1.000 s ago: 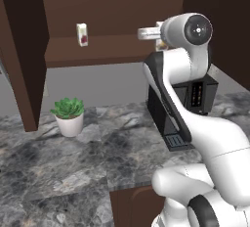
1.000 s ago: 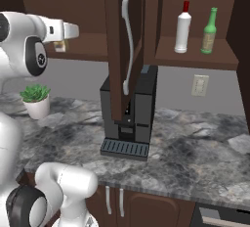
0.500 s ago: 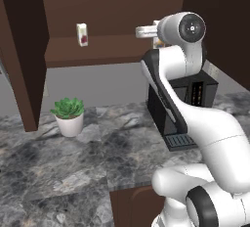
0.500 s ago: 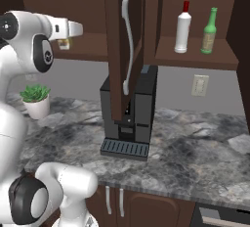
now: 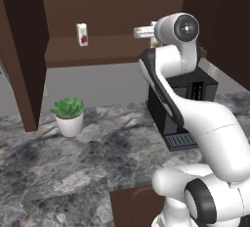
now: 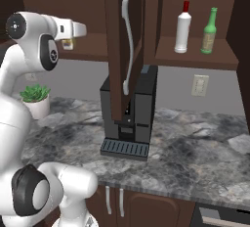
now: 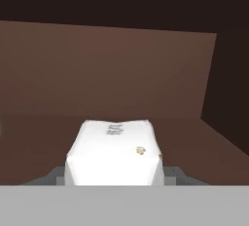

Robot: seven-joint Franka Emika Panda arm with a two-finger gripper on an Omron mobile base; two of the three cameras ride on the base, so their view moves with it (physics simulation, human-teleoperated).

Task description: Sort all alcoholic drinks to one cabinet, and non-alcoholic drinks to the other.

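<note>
My gripper (image 7: pixel 114 172) is shut on the cream carton (image 7: pixel 114 152), a non-alcoholic drink, with a grey finger (image 7: pixel 54 175) showing on each side of it. I hold it inside the wide wall cabinet (image 5: pixel 102 52), over its shelf near the right end; I cannot tell whether it touches the shelf. In the right base view the carton (image 6: pixel 67 44) peeks out under my hand. The white carton with a red mark (image 5: pixel 82 34) stands further left on that shelf. The green bottle (image 6: pixel 209 31), the alcoholic drink, stands in the narrower cabinet (image 6: pixel 195 57); the wide cabinet's door with the silver handle (image 6: pixel 128 45) is open.
A white bottle with a red cap (image 6: pixel 182 28) stands beside the green bottle. A black coffee machine (image 6: pixel 129 116) sits on the marble counter (image 5: pixel 58 172) under the open door. A potted plant (image 5: pixel 69 116) stands at the left.
My arm's upper joints have swung and the hand with the cream carton has edged a little further along the wide cabinet's shelf. The grip is unchanged.
</note>
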